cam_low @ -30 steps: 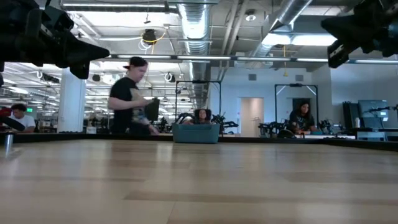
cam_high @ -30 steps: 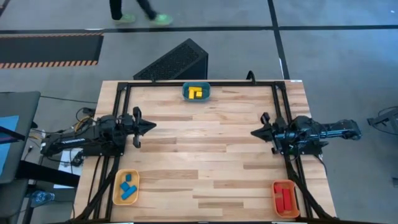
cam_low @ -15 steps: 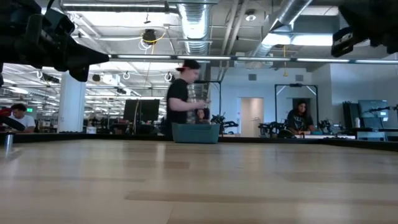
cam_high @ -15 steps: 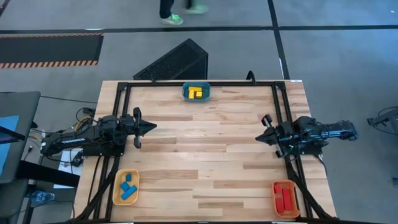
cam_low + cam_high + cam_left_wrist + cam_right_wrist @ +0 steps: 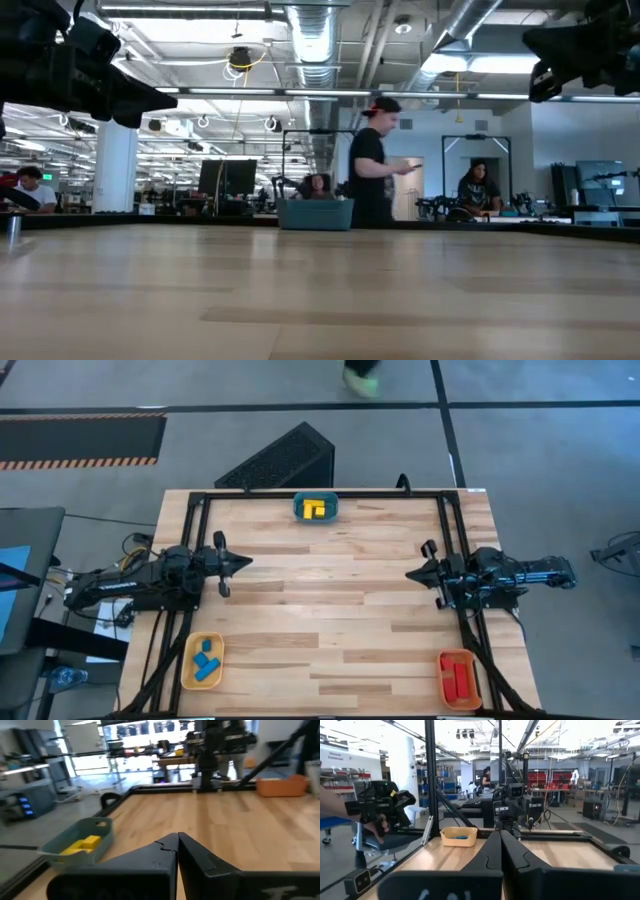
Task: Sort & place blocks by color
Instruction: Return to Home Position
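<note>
- The left gripper (image 5: 241, 563) hangs over the table (image 5: 330, 610) at its 9 o'clock edge, pointing toward the centre. Its two dark fingers (image 5: 165, 852) are pressed together tip to tip and hold nothing.
- The right gripper (image 5: 411, 573) hangs at the 3 o'clock edge, pointing back toward the left one. In its own wrist view its fingers are likewise closed against each other and hold nothing.
- The two grippers are well apart, with bare pale wood between them, and neither touches a block or a tray.
- The yellow blocks (image 5: 315, 510) lie in a teal tray (image 5: 297, 508) at the table's 12 o'clock edge. They are bright, flat pieces set close together; how many there are cannot be told.
- The blue blocks (image 5: 206, 660) lie in a yellow tray (image 5: 203, 638) near the 7 o'clock corner. There are several small pieces, lying at different angles and touching one another.
- The red blocks (image 5: 457, 682) lie in an orange-red tray (image 5: 460, 654) near the 5 o'clock corner, side by side along the tray's length.
- Every block in view sits inside a tray.
- In the low view, a person (image 5: 373, 165) in dark clothes and a cap stands beyond the table's far edge, just beside the teal tray as seen from there.
</note>
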You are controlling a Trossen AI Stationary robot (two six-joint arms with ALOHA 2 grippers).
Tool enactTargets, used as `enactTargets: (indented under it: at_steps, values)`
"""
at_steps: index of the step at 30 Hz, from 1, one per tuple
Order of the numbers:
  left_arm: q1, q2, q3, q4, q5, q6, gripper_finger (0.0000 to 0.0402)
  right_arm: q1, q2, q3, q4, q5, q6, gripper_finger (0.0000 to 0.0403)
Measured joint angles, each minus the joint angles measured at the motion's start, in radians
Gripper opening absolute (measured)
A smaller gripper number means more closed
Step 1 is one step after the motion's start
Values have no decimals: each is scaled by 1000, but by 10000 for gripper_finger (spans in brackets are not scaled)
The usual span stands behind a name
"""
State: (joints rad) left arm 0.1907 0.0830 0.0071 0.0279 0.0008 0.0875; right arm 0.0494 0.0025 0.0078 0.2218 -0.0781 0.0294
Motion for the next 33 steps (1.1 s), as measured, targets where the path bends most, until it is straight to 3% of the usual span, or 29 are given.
enactTargets:
  at_steps: [3,9,16,22,27,33]
  values:
    - [6,0,0,-1,-15,4,0,-3,0,0,26,1,-9,5]
    - [3,0,0,36,101,-9,0,-6,0,-1,41,2,-15,6]
    - [4,0,0,103,65,32,0,7,6,-2,45,1,-31,6]
    - [-24,1,0,139,157,7,0,52,6,-2,43,-1,-39,6]
    - [-63,47,0,199,99,29,0,82,6,-2,42,-2,-76,7]
    - [-67,77,0,266,-47,46,0,88,6,-2,42,-1,-103,7]
